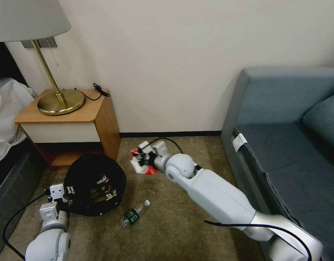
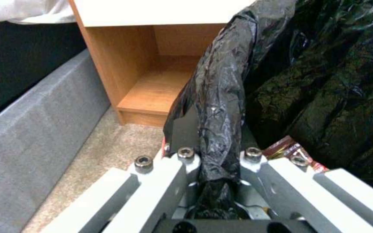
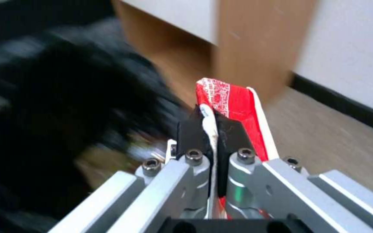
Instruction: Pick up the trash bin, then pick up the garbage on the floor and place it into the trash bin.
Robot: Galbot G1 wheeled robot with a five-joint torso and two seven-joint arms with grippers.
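Open carpet point(image 1: 167, 221) lies between the bin point(image 1: 95, 185) and the sofa point(image 1: 283, 152), broken only by the bottle point(image 1: 135, 214) near the bin. The nightstand point(image 1: 70, 123) stands close behind the bin, and a grey bed base point(image 2: 31, 129) walls off the robot's left. The bin's mouth is open from above, the right gripper point(image 1: 139, 161) with its wrapper point(image 3: 234, 106) just beside its rim.

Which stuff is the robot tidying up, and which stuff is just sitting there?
Job things: trash bin, held at its rim by the left hand; red-and-white wrapper, pinched in the right hand; bottle on the carpet.

Just there: lamp, nightstand, sofa.
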